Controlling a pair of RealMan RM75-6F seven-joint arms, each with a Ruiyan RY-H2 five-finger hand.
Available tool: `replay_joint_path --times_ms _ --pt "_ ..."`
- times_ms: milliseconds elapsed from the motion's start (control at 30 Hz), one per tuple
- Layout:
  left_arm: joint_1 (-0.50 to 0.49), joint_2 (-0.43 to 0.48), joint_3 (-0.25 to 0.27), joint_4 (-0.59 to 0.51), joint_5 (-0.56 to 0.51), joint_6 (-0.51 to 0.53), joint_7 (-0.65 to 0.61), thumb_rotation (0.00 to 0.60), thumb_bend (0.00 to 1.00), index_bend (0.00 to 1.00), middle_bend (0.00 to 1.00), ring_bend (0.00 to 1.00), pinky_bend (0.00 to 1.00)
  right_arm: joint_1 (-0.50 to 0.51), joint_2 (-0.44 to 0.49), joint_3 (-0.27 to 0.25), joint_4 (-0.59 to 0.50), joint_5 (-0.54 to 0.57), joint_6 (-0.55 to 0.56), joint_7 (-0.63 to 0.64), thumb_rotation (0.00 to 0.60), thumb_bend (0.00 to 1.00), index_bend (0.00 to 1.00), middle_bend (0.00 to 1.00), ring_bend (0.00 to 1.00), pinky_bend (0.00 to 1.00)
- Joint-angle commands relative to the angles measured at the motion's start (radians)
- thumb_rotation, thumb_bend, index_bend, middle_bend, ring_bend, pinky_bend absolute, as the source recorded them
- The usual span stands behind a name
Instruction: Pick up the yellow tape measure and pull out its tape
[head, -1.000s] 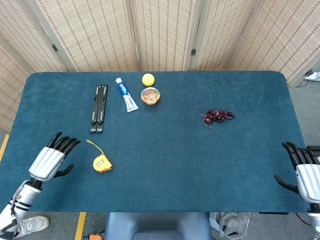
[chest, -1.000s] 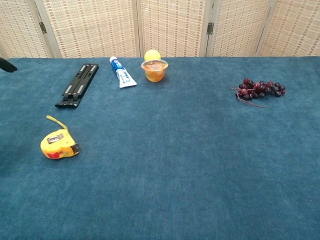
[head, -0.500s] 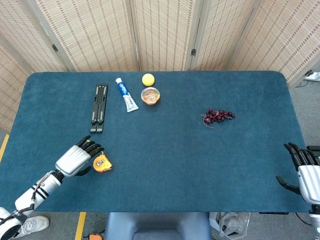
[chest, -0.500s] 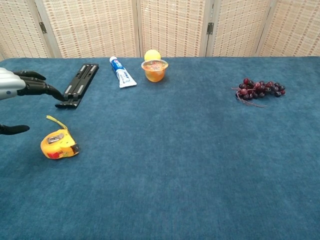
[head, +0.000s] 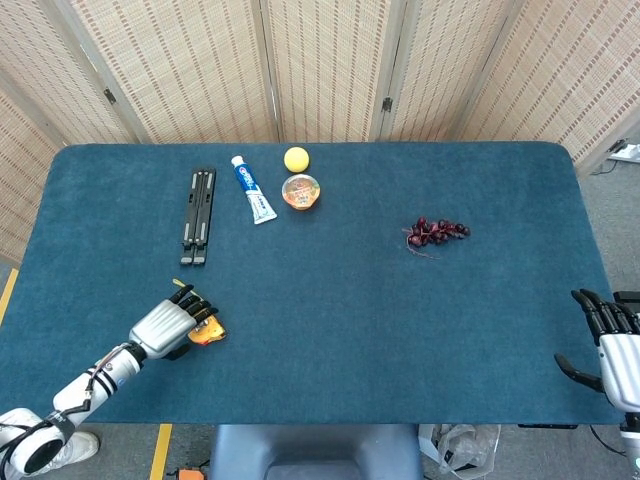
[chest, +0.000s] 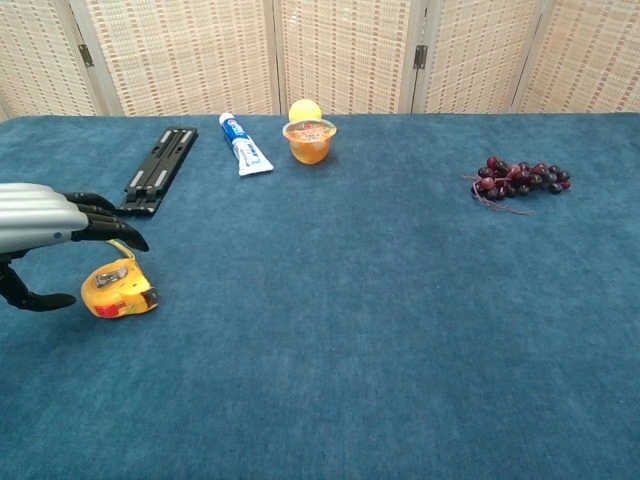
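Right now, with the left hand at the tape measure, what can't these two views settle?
- Contact: the left hand covers part of the yellow tape measure in the head view; the chest view shows fingers above it, touch unclear.
- Right hand: cut by the head view's edge, absent from the chest view.
- Toothpaste tube print: too small.

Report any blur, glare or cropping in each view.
Head view: even light, no glare, sharp; the right hand is cropped at the frame's corner. Chest view: sharp too; the left hand is cut by the left edge, casting a soft shadow beside the yellow tape measure.
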Motion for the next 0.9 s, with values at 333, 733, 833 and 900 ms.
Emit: replay_joint_path --times_ms 333,733,833,900 --pt "-0.028 -0.027 0.012 0.01 -0.059 -0.037 0.041 0.6 0.4 0.2 0.18 0.19 0.05 0.001 -0.004 0.001 0.004 0.005 -0.008 0.002 0.6 0.23 0.1 0.15 0.18 0.15" --pt "0.007 -0.014 0.032 -0.004 -0.133 0.002 0.067 0.6 0.4 0.18 0.21 0.21 0.05 -0.001 -0.01 0.003 0.014 0.005 -0.006 0.012 0.6 0.23 0.1 0.15 0.18 0.15" --pt "0.013 -0.03 0.033 0.004 -0.139 0.02 0.089 0.6 0.4 0.16 0.21 0.21 0.05 0.0 -0.01 0.003 0.015 0.002 -0.007 0.015 0.6 0.23 0.1 0.15 0.18 0.15" --pt "0.015 -0.039 0.031 0.005 -0.151 0.025 0.1 0.6 0.4 0.14 0.21 0.2 0.05 0.0 -0.009 0.003 0.015 0.001 -0.006 0.015 0.6 0.23 0.1 0.15 0.18 0.15"
